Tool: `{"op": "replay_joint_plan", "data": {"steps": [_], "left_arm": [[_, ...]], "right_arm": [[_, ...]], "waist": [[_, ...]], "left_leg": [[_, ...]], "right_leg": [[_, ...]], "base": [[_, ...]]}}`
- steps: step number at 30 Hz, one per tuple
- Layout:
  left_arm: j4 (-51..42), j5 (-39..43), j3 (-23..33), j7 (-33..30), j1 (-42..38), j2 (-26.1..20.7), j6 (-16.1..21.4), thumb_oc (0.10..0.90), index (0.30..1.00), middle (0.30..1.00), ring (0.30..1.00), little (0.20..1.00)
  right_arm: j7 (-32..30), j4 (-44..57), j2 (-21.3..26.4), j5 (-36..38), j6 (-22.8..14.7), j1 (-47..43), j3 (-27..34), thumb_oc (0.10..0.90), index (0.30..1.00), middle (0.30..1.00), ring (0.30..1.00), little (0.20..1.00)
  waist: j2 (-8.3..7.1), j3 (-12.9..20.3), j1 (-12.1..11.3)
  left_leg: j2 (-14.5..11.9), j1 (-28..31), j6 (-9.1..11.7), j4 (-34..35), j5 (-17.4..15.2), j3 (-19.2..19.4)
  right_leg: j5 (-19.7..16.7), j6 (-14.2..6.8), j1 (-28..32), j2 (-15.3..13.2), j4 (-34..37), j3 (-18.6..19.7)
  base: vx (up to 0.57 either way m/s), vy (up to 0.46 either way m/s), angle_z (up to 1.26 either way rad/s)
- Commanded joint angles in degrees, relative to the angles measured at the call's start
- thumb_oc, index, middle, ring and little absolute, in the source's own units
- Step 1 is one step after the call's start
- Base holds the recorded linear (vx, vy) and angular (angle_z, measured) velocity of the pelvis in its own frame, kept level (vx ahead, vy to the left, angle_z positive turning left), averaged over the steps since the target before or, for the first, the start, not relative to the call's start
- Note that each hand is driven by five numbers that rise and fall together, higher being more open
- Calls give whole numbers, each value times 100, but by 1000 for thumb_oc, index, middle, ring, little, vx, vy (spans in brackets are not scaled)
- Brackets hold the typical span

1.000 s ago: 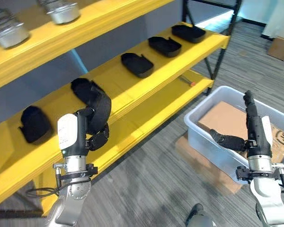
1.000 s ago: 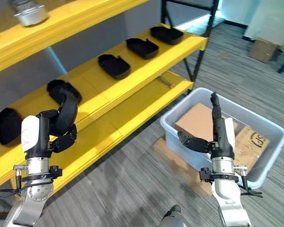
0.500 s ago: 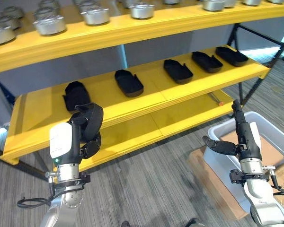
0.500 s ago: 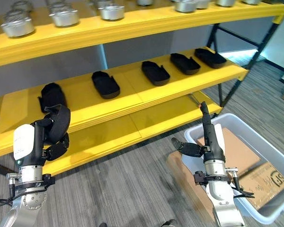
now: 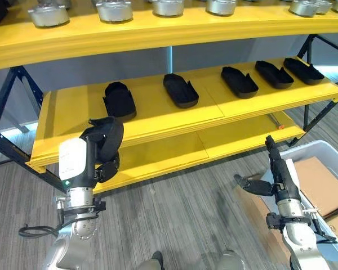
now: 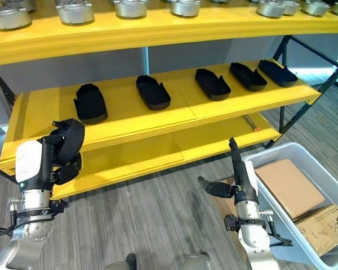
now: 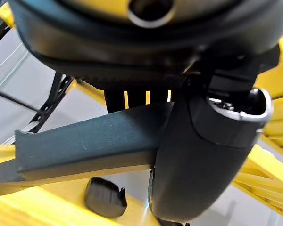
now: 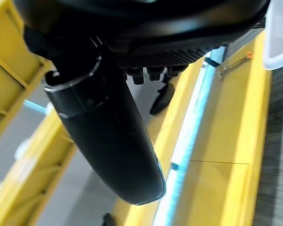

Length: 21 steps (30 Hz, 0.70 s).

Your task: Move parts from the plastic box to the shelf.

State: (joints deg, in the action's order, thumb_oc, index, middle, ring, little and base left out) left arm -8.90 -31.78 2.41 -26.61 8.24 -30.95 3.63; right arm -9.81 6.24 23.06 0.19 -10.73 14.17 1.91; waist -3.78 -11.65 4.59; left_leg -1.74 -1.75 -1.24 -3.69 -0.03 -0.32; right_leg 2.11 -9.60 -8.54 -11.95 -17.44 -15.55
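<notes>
My left hand (image 5: 105, 167) is shut on a black curved part (image 5: 109, 134), held upright in front of the left end of the yellow shelf (image 5: 158, 115). In the left wrist view the part (image 7: 85, 146) lies across the hand under the thumb (image 7: 203, 160). Several black parts like it (image 5: 180, 90) lie in a row on the middle tier. My right hand (image 5: 280, 175) is open, fingers straight up and thumb out, empty, beside the grey plastic box (image 6: 281, 152) at the lower right.
Closed cardboard boxes (image 6: 290, 188) lie in the box. A small orange-handled screwdriver (image 6: 251, 124) rests on the lowest tier. Silver metal parts (image 5: 114, 9) line the top tier. Black frame legs (image 5: 5, 98) stand at both shelf ends. Grey plank floor (image 5: 180, 225) lies before the shelf.
The camera has swung toward the shelf, so the box now sits at the right edge. My left hand still holds the black part; the right hand stays open.
</notes>
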Motion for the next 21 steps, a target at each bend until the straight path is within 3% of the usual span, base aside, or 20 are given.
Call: {"op": "replay_joint_plan", "data": {"steps": [1, 3, 6, 11, 17, 21], "left_arm": [[-810, 15, 213, -194, -632, -238, 381, 400, 300, 300, 300, 300], [-810, 38, 165, -178, -626, -187, 381, 400, 300, 300, 300, 300], [-776, -1, 57, -131, -582, -100, 423, 400, 300, 300, 300, 300], [-861, 218, 80, -89, -291, 46, 528, 400, 300, 300, 300, 300], [-830, 475, 88, -17, -175, 98, 541, 400, 300, 300, 300, 300], [-811, 573, 19, 18, -232, 103, 594, 400, 300, 300, 300, 300]], "right_arm": [[-81, 484, 263, 134, -636, -446, 680, 900, 1000, 1000, 1000, 1000], [-64, 507, 299, 256, -681, -440, 709, 900, 1000, 1000, 1000, 1000], [-69, 526, 317, 243, -698, -420, 712, 900, 1000, 1000, 1000, 1000], [-39, 491, 354, 318, -680, -477, 660, 900, 1000, 1000, 1000, 1000], [2, 523, 377, 398, -652, -456, 630, 900, 1000, 1000, 1000, 1000], [16, 555, 434, 517, -686, -493, 626, 900, 1000, 1000, 1000, 1000]], "waist": [[-176, 413, 263], [-277, 419, 308], [-332, 432, 264], [-142, 612, 172], [-30, 701, 173], [72, 635, 207]], "left_leg": [[407, 583, 35, 218, -545, 122], [507, 519, 32, 115, -590, 106], [602, 503, 40, -80, -721, 95], [539, 653, 44, 72, -714, 186], [433, 738, 119, 161, -682, 183], [388, 584, 255, -220, -718, 182]], "right_leg": [[-572, 223, -192, 617, 610, 296], [-538, 291, -182, 906, 849, 583], [-509, 336, 83, 922, 1180, 699], [-507, 360, 403, 946, 1486, 815], [-475, 426, 570, 1011, 1689, 932], [-389, 525, 683, 1034, 1791, 1060]], "base": [[29, -2, 43], [40, -13, 38], [63, -36, 15], [108, -65, 1], [94, -98, -3], [67, -117, -2]]}}
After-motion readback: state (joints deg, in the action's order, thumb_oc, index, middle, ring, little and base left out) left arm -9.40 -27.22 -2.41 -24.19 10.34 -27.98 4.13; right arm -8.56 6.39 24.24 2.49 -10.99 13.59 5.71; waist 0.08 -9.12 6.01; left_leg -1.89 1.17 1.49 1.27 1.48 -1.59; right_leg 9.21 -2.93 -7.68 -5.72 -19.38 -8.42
